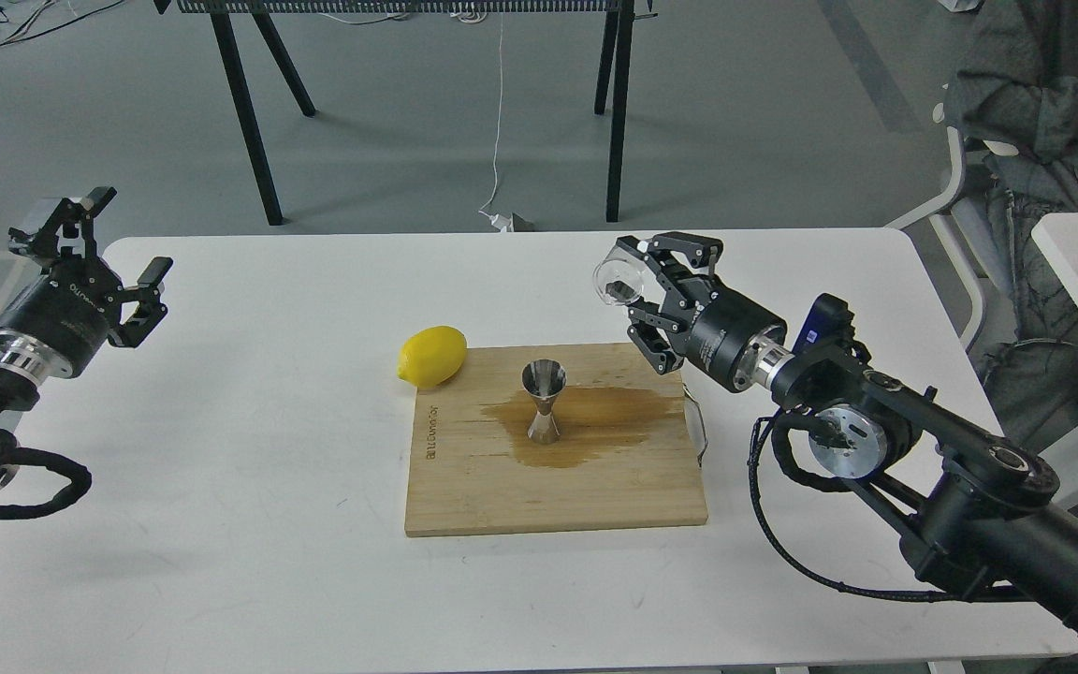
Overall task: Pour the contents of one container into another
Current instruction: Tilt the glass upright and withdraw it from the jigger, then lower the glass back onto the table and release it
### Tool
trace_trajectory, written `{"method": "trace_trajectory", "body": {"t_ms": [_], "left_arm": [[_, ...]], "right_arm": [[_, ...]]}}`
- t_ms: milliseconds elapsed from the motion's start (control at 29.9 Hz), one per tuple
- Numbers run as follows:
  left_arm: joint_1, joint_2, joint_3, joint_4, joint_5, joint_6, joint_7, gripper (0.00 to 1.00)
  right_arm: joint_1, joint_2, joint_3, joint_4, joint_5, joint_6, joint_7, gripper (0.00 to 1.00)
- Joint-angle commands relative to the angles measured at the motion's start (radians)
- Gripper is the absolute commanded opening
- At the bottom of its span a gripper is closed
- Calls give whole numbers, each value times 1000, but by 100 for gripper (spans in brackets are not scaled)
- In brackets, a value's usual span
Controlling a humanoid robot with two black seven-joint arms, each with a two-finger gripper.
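Note:
The steel hourglass jigger (544, 401) stands upright on the wooden board (553, 477), in a brown wet stain. My right gripper (637, 281) is raised above the table's right half, up and to the right of the jigger, shut on the small clear cup (614, 281). The cup is tipped on its side with its rim facing left. My left gripper (123, 257) is at the table's far left edge, open and holding nothing.
A yellow lemon (431, 356) lies at the board's back left corner. The white table (221, 524) ends close behind the board. A seated person (1044, 112) is at the far right, and black table legs (244, 112) stand behind.

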Motion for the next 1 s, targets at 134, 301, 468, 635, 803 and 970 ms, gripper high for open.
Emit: {"method": "trace_trajectory", "body": {"t_ms": [134, 301, 468, 635, 803, 970], "left_arm": [[2, -8, -3, 0, -19, 0, 0, 100], [2, -6, 3, 0, -19, 0, 0, 100], [2, 4, 3, 0, -19, 0, 0, 100], [3, 8, 3, 0, -19, 0, 0, 100], [9, 6, 3, 0, -19, 0, 0, 100], [11, 6, 3, 0, -19, 0, 0, 100]], "right_arm": [[-254, 15, 344, -9, 299, 136, 1, 39], [-359, 15, 432, -24, 431, 190, 1, 39], [-386, 15, 435, -101, 595, 213, -4, 39], [-393, 20, 427, -187, 704, 212, -8, 39], [-388, 40, 416, -271, 741, 212, -16, 39], [-382, 58, 415, -333, 741, 213, -34, 39]]}}
